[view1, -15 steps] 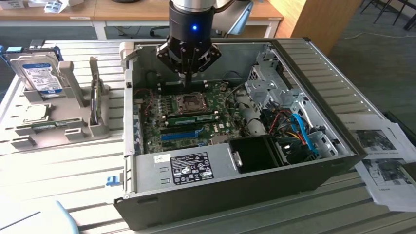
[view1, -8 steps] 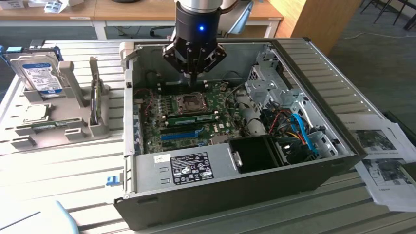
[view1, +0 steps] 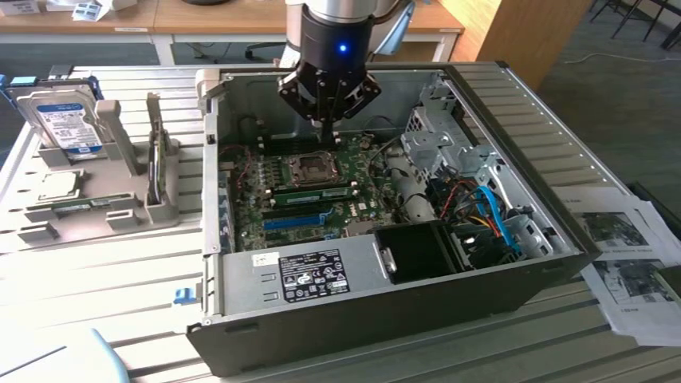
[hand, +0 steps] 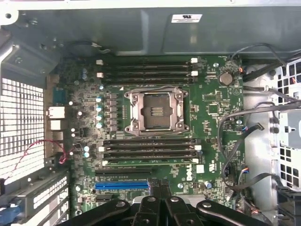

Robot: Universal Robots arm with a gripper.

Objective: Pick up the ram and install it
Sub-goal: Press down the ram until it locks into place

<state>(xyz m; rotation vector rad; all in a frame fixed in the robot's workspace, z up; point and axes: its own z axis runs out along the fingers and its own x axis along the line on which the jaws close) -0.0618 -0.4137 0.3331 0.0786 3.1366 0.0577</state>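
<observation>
The black gripper (view1: 324, 128) hangs inside the open dark-grey steel computer case (view1: 352, 311), over the motherboard. Its fingers are pinched together with nothing between them. The ram, a thin green circuit-board stick (view1: 317, 194), looks to be lying in the black slot just beside the long blue plastic slot (hand: 122, 185), though I can't tell whether its latches have clicked. The risk is that a half-seated stick gets pushed off-centre, so one end tips up or the board flexes. Those closed fingertips are also near the open square metal processor socket (view1: 311, 167), so any drift sideways could hit its exposed contacts.
</observation>
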